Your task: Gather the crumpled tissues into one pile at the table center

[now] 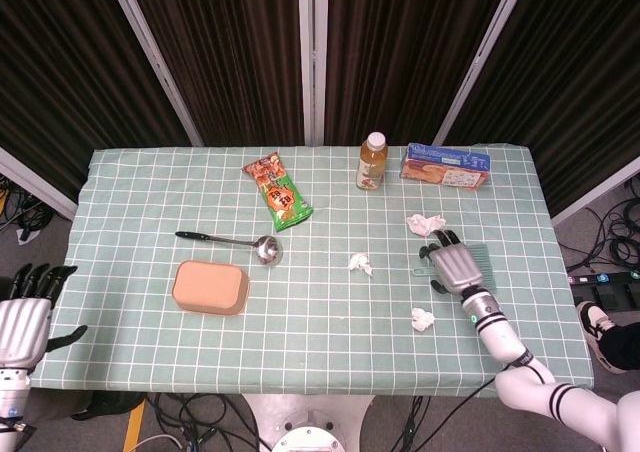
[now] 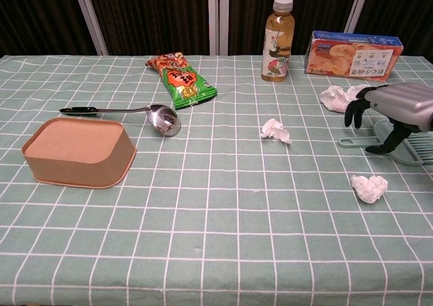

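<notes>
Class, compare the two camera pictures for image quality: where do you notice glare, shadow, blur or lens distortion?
Head view: even overhead light, soft faint shadows, the table edges lean inward. Chest view: glare on the spoon bowl and the bottle, and the right hand is cut by the frame edge. Both views look sharp, with no clear blur.
</notes>
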`<state>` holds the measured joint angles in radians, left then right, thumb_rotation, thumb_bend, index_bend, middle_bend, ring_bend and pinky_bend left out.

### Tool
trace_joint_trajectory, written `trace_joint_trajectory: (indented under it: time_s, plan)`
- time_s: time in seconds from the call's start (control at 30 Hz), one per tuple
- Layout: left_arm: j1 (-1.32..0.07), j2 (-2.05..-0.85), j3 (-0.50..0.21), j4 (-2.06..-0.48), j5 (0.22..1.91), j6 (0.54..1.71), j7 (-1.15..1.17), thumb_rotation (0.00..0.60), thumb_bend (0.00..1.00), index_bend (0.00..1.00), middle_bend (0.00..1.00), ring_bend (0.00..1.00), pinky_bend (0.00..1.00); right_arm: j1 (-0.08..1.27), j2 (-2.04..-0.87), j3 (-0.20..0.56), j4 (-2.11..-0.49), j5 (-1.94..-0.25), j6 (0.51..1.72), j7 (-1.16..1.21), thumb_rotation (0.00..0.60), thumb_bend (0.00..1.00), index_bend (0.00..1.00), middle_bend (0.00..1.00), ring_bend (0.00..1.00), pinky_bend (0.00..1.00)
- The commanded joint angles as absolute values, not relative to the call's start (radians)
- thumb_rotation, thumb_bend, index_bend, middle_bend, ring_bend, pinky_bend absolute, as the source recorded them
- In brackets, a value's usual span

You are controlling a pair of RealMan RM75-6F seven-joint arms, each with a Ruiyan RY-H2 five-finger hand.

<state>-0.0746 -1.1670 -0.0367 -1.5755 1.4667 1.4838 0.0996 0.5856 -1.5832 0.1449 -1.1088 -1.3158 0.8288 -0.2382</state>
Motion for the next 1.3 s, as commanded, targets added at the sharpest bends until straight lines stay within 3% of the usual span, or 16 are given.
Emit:
trace_joint_trajectory:
  time_s: [0.03, 0.73, 0.93, 1.3]
  plan:
    - [-0.074, -1.166, -0.036, -1.576, 1.465, 1.481, 0.099, 0.6, 0.0, 0.15, 0.17, 0.1, 0.07, 0.602, -1.609, 0.138, -1.077, -1.316, 0.823, -0.233, 0.6, 0.16, 0.35, 0.37, 0.07, 0.12]
    - [-0.069, -1.179, -0.033, -1.556, 1.46, 1.476, 0.078, 0.6, 0.0, 0.15, 0.17, 0.1, 0.07, 0.619, -1.626, 0.111, -1.042, -1.282, 0.82, -0.291, 0.6, 0.21, 0.42, 0.46, 0.12, 0.12]
    - [-0.065, -1.179, -0.032, -1.555, 1.457, 1.479, 0.074, 0.6, 0.0, 0.15, 0.17, 0.1, 0.07, 0.626, -1.627, 0.103, -1.037, -1.294, 0.83, -0.291, 0.6, 0.31, 0.55, 0.55, 0.19, 0.12]
    - [-0.06, -1.164, -0.032, -1.577, 1.458, 1.485, 0.083, 0.6, 0.0, 0.15, 0.17, 0.1, 0.07, 0.623, -1.454, 0.124, -1.139, -1.453, 0.973, 0.095, 0.6, 0.33, 0.65, 0.63, 0.26, 0.19]
